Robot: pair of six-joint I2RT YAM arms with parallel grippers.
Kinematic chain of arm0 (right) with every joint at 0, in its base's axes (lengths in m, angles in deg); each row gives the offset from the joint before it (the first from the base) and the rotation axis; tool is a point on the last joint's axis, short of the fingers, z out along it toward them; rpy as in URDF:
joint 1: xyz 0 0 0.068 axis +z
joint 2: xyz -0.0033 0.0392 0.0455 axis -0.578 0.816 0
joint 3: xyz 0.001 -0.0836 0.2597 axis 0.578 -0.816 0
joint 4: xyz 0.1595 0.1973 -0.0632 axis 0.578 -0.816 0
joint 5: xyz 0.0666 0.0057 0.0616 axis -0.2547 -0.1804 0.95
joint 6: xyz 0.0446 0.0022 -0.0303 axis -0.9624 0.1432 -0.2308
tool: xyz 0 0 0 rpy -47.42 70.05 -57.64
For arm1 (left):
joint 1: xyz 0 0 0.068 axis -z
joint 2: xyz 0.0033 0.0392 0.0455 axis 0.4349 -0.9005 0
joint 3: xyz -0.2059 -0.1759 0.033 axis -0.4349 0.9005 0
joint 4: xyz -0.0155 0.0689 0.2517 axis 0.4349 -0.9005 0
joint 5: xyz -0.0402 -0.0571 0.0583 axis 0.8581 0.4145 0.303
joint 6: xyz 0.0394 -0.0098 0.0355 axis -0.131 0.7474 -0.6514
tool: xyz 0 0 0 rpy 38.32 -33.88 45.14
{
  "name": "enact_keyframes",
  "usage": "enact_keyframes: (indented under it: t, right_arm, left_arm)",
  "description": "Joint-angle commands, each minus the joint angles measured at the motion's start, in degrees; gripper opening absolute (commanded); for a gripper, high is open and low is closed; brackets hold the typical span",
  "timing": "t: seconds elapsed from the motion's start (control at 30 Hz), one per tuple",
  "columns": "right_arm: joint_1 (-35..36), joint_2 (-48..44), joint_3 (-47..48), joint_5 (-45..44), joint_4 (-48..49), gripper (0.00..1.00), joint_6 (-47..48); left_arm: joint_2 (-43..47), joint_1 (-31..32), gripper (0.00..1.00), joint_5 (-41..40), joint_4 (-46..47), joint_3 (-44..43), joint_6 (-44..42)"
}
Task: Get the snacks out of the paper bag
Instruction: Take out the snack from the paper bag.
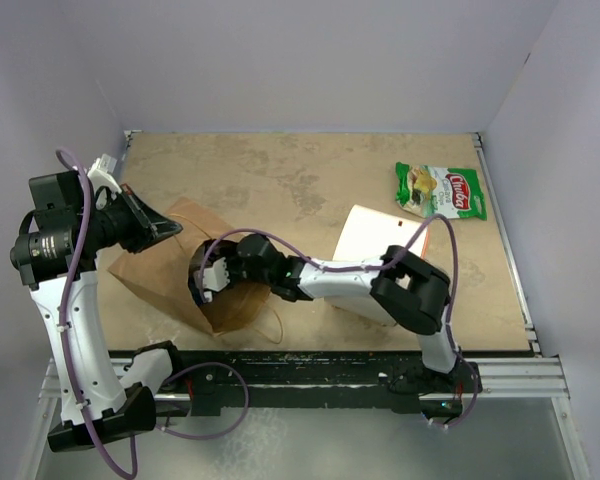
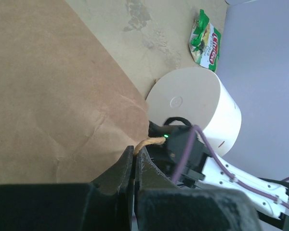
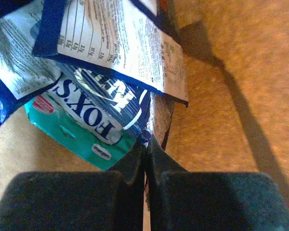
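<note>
The brown paper bag lies on its side, mouth toward the right. My left gripper is shut on the bag's twisted paper handle and holds the top edge up; in the left wrist view the gripper sits beside the bag wall. My right gripper is inside the bag's mouth. In the right wrist view it is shut on the corner of a blue and teal Fox's packet, with other blue packets above it. A green snack packet lies on the table at the far right.
A large white cylinder lies on its side just behind my right forearm, also seen in the left wrist view. The green packet shows there too. White walls close the table at the back and on both sides.
</note>
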Motion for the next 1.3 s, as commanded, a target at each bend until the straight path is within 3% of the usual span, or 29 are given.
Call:
enact_keyframes:
  t: [0.0,0.1,0.23,0.4,0.5,0.63,0.87,1.1,1.27]
  right_arm:
    - [0.33,-11.13,-2.32,6.39,-3.19,0.00,-6.32]
    - [0.35,-15.72,-4.18,8.44,-6.46,0.00,-13.82]
    - [0.41,-18.91,0.46,8.39,-18.00,0.00,-33.12]
    - [0.36,-24.09,-1.73,12.36,-24.86,0.00,-42.44]
    - [0.36,-27.51,-3.28,17.40,-24.80,0.00,-44.22]
    - [0.36,-28.59,-2.60,16.55,-24.44,0.00,-47.44]
    - [0.36,-30.91,2.84,19.43,-34.52,0.00,-49.77]
    - [0.41,-41.72,4.49,15.57,-40.71,0.00,-52.93]
    - [0.39,-46.68,12.54,6.31,-51.61,0.00,-54.41]
  left_arm:
    - [0.20,0.39,0.00,-2.25,1.41,-1.76,0.48]
    - [0.25,0.40,0.00,-2.50,1.86,-1.71,1.21]
    - [0.26,0.36,0.00,-4.24,1.14,-1.73,2.21]
    - [-0.27,0.36,0.00,-2.58,1.16,-1.45,5.05]
    - [-0.36,0.40,0.00,-1.93,1.36,-1.49,6.66]
    - [0.44,0.40,0.00,-0.42,2.22,-0.68,8.97]
    - [1.44,0.41,0.00,-1.15,3.65,-0.31,11.69]
    - [1.91,0.41,0.00,-1.89,4.70,1.19,13.09]
    - [2.72,0.37,0.00,-2.13,4.98,2.85,13.88]
